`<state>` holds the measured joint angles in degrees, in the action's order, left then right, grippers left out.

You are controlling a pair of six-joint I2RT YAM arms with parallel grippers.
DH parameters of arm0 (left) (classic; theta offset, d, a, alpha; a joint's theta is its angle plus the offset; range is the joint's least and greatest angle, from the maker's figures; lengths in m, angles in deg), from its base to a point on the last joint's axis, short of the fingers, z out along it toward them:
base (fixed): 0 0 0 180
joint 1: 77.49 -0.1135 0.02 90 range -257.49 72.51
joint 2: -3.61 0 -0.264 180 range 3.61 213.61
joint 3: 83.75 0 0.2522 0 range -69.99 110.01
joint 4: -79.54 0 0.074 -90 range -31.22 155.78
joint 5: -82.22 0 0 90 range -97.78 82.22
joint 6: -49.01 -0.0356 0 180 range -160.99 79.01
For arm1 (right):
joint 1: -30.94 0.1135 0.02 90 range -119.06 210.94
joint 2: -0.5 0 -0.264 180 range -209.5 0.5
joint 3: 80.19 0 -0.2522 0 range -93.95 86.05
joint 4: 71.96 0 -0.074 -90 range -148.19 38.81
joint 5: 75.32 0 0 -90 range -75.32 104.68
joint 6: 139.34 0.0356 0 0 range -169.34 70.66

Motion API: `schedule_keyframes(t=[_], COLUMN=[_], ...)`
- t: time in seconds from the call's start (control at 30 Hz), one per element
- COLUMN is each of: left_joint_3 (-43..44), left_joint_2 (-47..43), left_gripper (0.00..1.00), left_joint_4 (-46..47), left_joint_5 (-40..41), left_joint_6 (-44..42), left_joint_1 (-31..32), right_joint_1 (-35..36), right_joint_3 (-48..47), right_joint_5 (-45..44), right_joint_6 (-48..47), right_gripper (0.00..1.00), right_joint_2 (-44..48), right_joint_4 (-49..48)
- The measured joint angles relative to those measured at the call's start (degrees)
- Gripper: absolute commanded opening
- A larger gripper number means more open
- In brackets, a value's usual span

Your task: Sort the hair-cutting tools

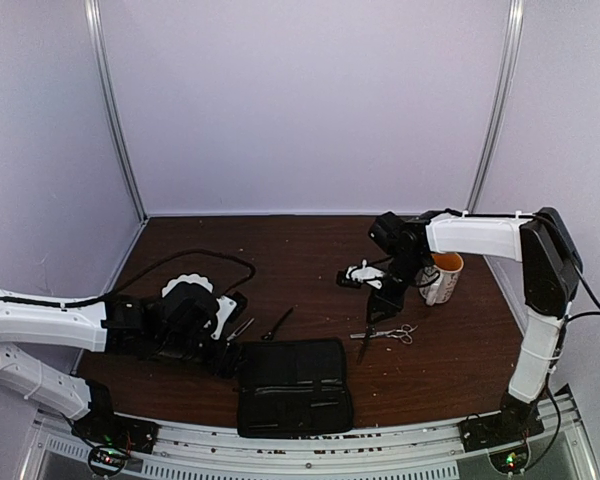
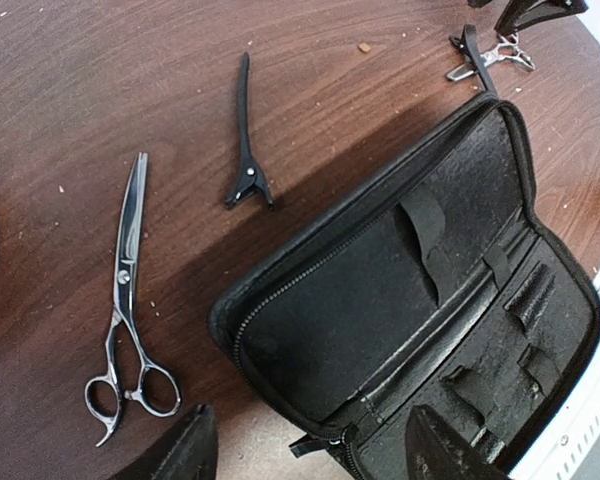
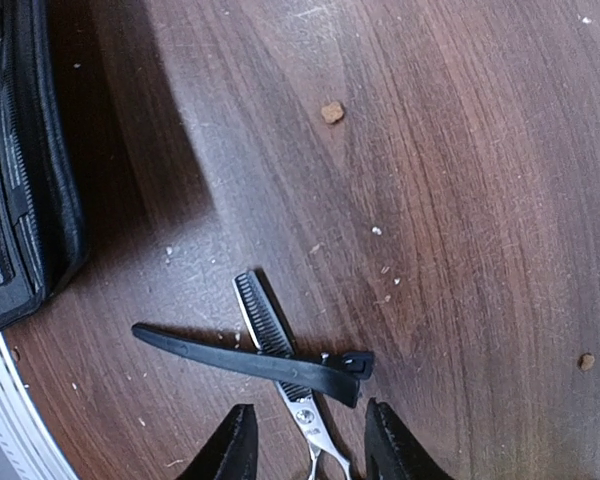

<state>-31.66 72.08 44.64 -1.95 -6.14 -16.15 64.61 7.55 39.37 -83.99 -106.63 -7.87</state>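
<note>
Plain silver scissors [image 1: 242, 328] [image 2: 128, 300] and a black clip [image 1: 278, 323] [image 2: 246, 140] lie left of centre. Thinning scissors [image 1: 392, 333] [image 3: 276, 335] lie right of centre, with a second black clip [image 1: 365, 345] [image 3: 250, 360] lying across their blades. My left gripper [image 1: 227, 347] [image 2: 310, 460] is open and empty, hovering over the far left corner of the open black zip case [image 1: 295, 385] [image 2: 420, 300]. The plain scissors lie just behind it. My right gripper [image 1: 382, 308] [image 3: 310, 450] is open and empty, just above the crossed clip and thinning scissors.
A white fluted bowl [image 1: 190, 285] sits behind my left wrist, partly hidden. A white mug [image 1: 443, 277] with an orange inside and a small white object [image 1: 365, 273] stand at the back right. The case's edge [image 3: 20, 170] shows in the right wrist view.
</note>
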Motion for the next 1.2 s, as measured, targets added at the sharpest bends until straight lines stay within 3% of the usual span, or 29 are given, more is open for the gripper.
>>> schedule_keyframes(t=[0.57,0.8,1.2], left_joint_3=[0.0,0.0,0.0], left_joint_2=[0.1,0.1,0.1], left_gripper=[0.66,0.65,0.66], left_joint_4=[0.6,0.6,0.6], left_joint_5=[-0.5,-0.6,-0.6], left_joint_6=[0.3,0.2,0.4], left_joint_1=[0.0,0.0,0.0], right_joint_1=[0.0,0.0,-1.5], right_joint_3=[-2.0,-2.0,-2.8], right_joint_5=[0.1,0.2,2.4], right_joint_6=[2.0,3.0,4.5], right_gripper=[0.29,0.31,0.18], right_joint_2=[-5.4,-5.6,-6.5], right_joint_4=[2.6,2.7,3.3])
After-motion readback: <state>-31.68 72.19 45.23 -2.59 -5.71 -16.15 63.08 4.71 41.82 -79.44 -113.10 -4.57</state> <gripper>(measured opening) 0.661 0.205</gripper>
